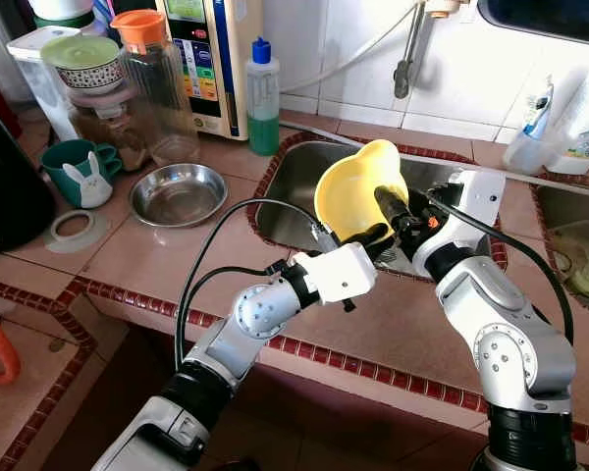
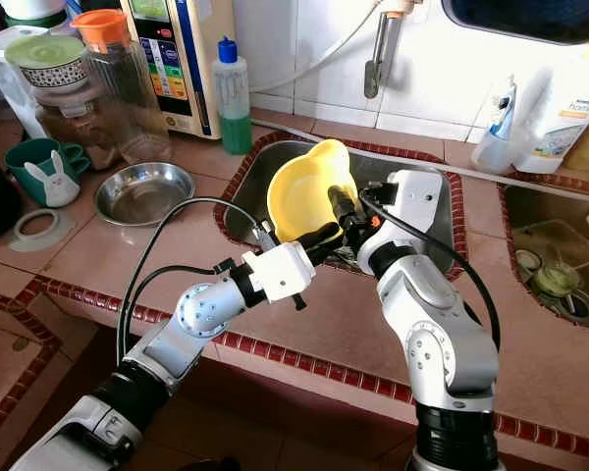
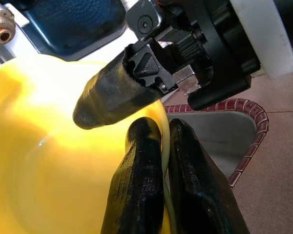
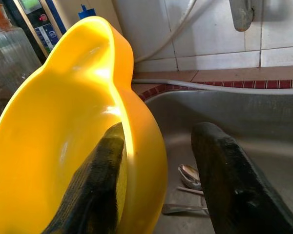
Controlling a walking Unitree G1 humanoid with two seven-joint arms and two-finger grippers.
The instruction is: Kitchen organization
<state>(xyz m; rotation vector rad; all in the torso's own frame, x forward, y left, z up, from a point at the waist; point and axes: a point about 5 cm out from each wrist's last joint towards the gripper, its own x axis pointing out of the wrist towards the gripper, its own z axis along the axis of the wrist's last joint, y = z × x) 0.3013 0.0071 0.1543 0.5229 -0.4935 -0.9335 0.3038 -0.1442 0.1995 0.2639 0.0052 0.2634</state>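
Left gripper point(image 1: 373, 236) jaws clamped on yellow bowl point(image 1: 358, 186) rim above sink point(image 1: 296, 211); right gripper point(image 1: 391, 208) jaws parted, straddling rim: likely handover.

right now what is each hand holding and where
The left hand pinches the yellow bowl by its rim. The right hand is open, one finger inside that rim.

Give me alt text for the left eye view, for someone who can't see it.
The left robot arm holds a yellow bowl tilted over a steel sink: the left pincer pinches its lower rim, the right pincer has one finger inside the bowl. On the tiled counter to the left are a steel bowl, a green soap bottle and a green bunny mug.
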